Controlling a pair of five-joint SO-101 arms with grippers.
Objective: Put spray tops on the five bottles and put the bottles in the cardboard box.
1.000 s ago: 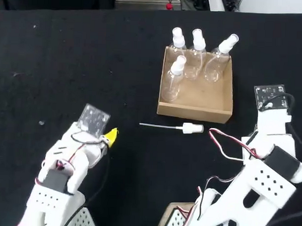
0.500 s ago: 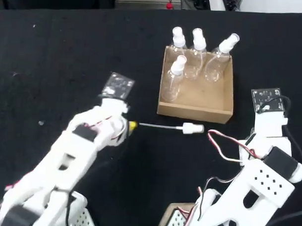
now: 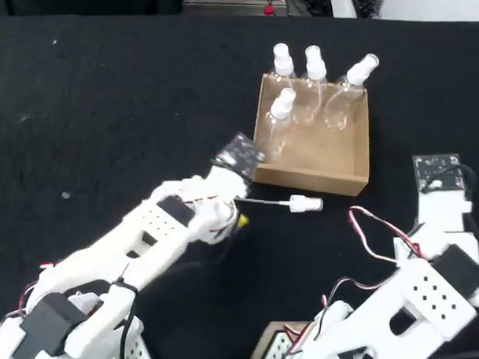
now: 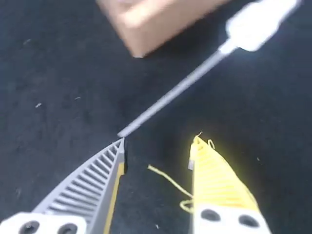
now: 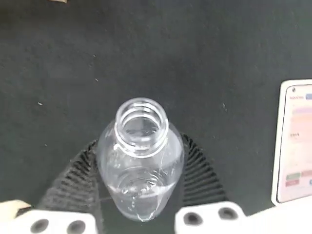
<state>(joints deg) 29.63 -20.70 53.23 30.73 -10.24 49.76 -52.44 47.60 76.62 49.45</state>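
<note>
Readable text: none can be made out in any view.
White panel [image 5: 295, 146]: at the edge of the right wrist view, it carries short rows of pinkish print and a small green patch, all too blurred to read.
Cardboard box [image 3: 310, 180]: plain brown outer wall, with no legible mark.
Open bottle [image 5: 141, 156]: clear wall, with no legible label.
Dark square board [image 3: 238, 153]: pale dots, too small to tell.

The spray top [image 3: 305, 203] lies before the box [image 3: 310, 180].
</note>
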